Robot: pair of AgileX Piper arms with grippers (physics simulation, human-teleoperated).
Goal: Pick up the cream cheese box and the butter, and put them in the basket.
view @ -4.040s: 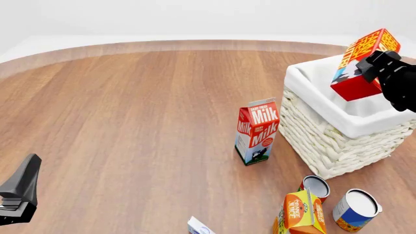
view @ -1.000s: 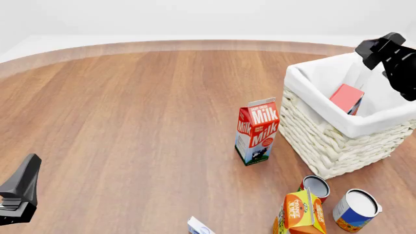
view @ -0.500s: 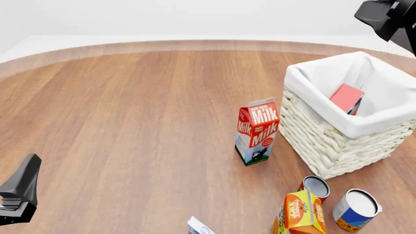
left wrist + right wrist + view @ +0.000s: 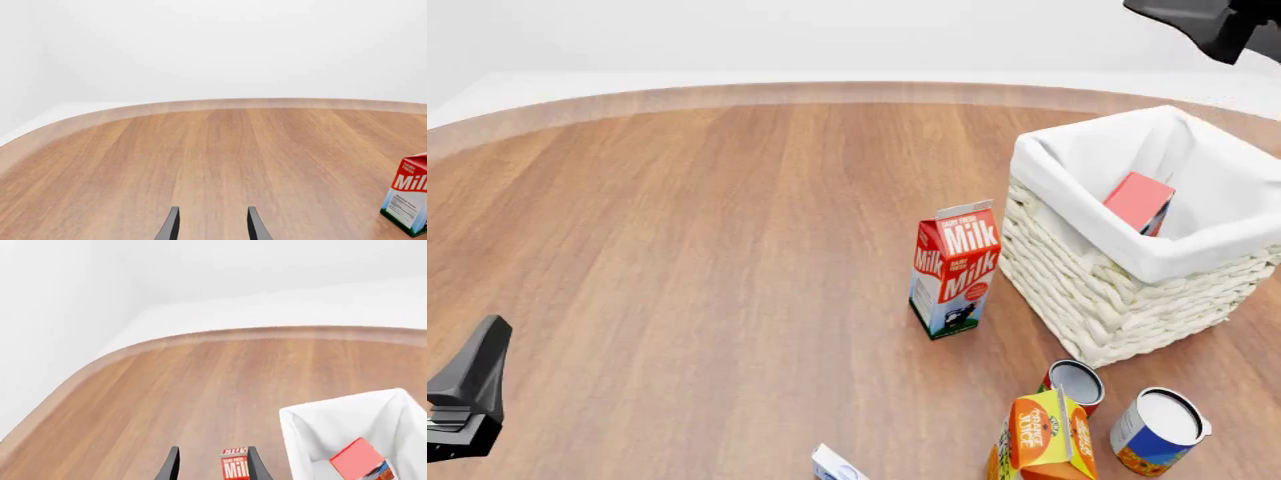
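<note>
1. The left gripper (image 4: 210, 227) shows only two dark finger tips in its wrist view, spread with bare table (image 4: 200, 150) between them, pinching nothing. In the front view it sits low at the left edge, partly cut off.
2. The right gripper (image 4: 210, 467) likewise has its fingers apart and empty in its own wrist view. In the front view only a dark piece of it (image 4: 1208, 20) pokes in at the top right corner, most of it out of frame.
3. The butter (image 4: 1140, 203) lies tilted inside the basket (image 4: 1094, 275), leaning against the white liner. Only a red face and a sliver of its blue end show; the lettering is hidden.
4. The cream cheese box (image 4: 837, 465) is on the table at the bottom edge of the front view, largely cut off, well apart from the basket.
5. A milk carton (image 4: 956, 270) stands upright just left of the basket. An orange juice carton (image 4: 1044, 435) and two cans (image 4: 1074, 383) (image 4: 1157, 430) stand in front of the basket, the carton clipped by the frame edge.
6. Four seconds ago the right gripper held the butter over the basket; half a second ago it was already clear, and it has since risen further.
</note>
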